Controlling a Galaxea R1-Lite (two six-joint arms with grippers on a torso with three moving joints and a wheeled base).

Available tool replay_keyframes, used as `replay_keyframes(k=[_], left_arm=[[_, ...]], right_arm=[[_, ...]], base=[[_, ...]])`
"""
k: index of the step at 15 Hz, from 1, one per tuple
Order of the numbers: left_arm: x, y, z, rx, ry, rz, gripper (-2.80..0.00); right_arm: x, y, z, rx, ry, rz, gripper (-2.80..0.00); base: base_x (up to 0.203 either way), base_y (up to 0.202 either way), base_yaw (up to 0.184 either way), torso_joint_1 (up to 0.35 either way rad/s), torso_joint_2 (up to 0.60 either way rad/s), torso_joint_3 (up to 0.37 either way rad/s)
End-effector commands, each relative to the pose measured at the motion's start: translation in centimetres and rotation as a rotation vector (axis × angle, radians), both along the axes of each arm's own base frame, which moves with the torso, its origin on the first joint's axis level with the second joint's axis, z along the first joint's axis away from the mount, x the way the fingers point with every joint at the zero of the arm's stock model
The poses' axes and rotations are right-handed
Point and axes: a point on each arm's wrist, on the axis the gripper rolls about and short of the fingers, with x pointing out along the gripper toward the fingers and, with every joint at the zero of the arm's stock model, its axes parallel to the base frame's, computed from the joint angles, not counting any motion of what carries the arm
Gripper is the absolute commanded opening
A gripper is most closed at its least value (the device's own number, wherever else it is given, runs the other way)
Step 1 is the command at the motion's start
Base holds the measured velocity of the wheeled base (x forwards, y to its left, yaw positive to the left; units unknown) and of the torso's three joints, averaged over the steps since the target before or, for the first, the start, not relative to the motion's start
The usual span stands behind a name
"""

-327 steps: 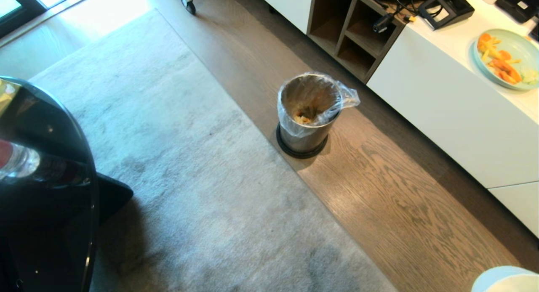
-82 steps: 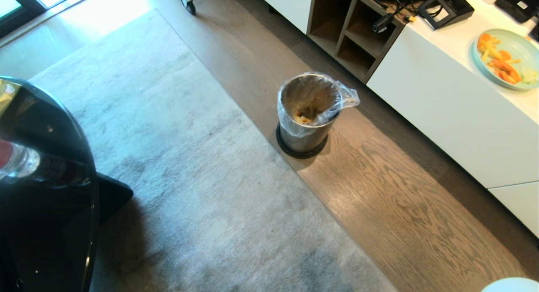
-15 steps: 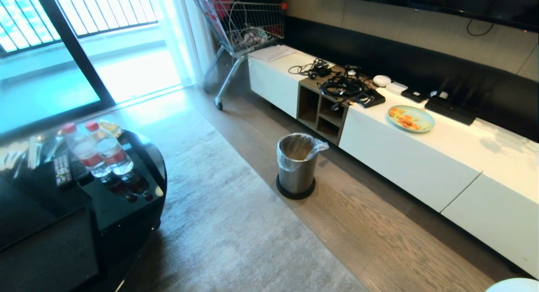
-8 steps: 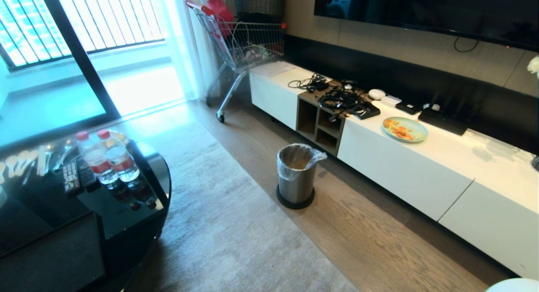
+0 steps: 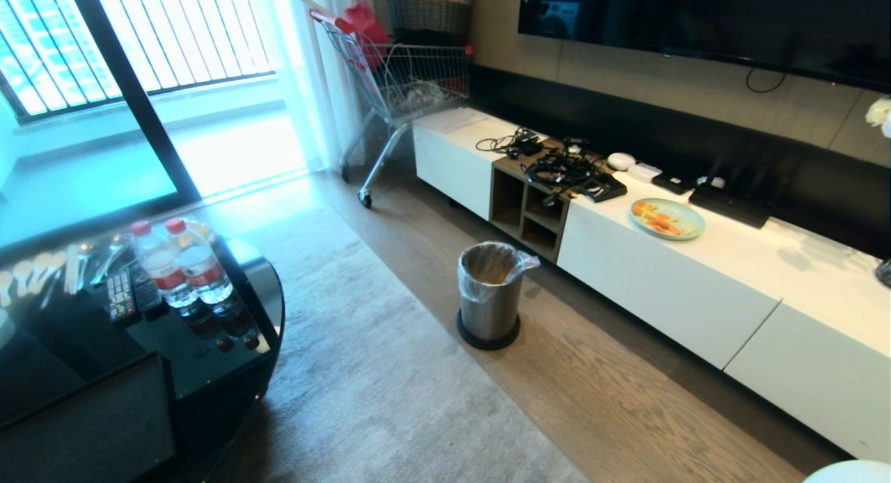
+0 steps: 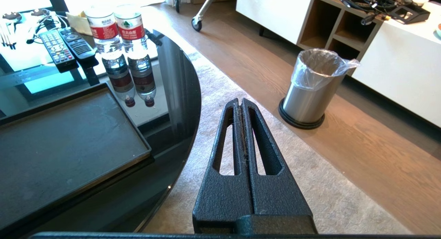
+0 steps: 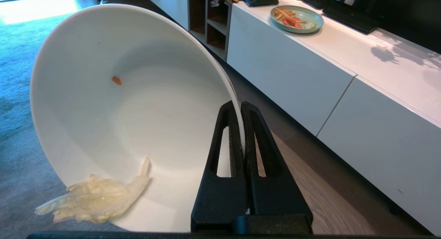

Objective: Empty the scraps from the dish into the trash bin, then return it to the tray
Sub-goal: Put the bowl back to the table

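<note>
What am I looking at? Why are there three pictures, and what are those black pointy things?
A robot with two arms took these. One picture comes from a camera on its head, looking at the room: a steel trash bin on the floor and a long white cabinet with a plate of food. The other two come from cameras on its wrists. The black pointy things are its grippers, like pinching fingers. The left gripper is shut and holds nothing; beside it a black tray lies on a glass table with two water bottles. The right gripper pinches the rim of a tilted white bowl, which has some pale scraps clinging near its edge.
</note>
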Motion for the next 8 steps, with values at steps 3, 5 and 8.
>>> replay_keyframes(k=[3, 5, 8], left_arm=[[0.00, 0.00, 0.00, 0.000, -0.001, 0.000, -2.80], [0.00, 0.00, 0.00, 0.000, -0.001, 0.000, -2.80], [0.00, 0.00, 0.00, 0.000, -0.001, 0.000, -2.80]], right_arm=[[0.01, 0.00, 0.00, 0.014, 0.002, 0.000, -2.80], [0.01, 0.00, 0.01, 0.023, 0.001, 0.000, -2.80], [0.01, 0.00, 0.02, 0.024, 0.000, 0.000, -2.80]], base=[[0.000, 0.000, 0.000, 0.000, 0.00, 0.000], [0.000, 0.000, 0.000, 0.000, 0.00, 0.000], [0.001, -0.002, 0.076, 0.000, 0.00, 0.002]])
